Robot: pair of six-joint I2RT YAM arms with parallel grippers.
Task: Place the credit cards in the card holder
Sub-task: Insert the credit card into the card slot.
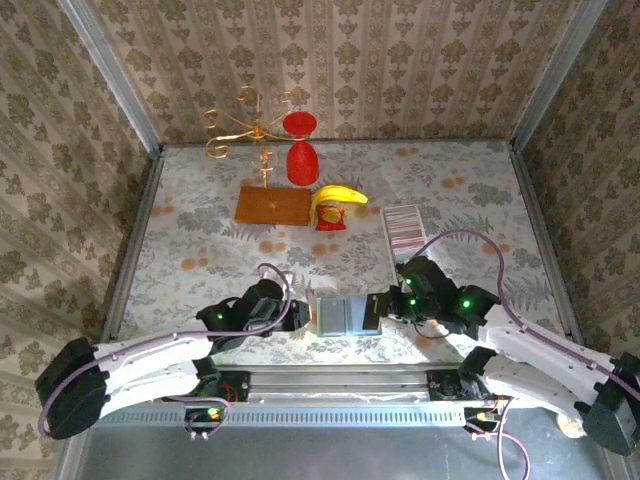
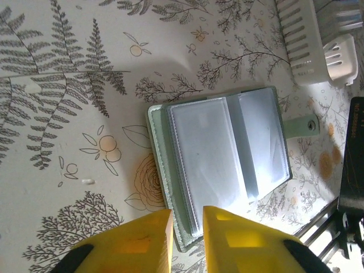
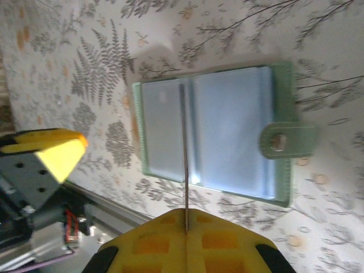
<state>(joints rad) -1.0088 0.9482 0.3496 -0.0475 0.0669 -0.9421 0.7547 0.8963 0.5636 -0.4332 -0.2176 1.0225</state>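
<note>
Right claw (image 3: 186, 215) clamps credit card (image 3: 185, 162) edge-on over card holder (image 3: 227, 128) — left claw (image 2: 187, 216) nearly closed, grip unclear; if holder slips, card could miss pocket.

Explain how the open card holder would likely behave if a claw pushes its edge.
The card holder lies thin and flat on the table, so it would probably slide, not tip. Its central fold suggests that one half may flop if lifted by an edge. The glossy inner panels look slippery.
</note>
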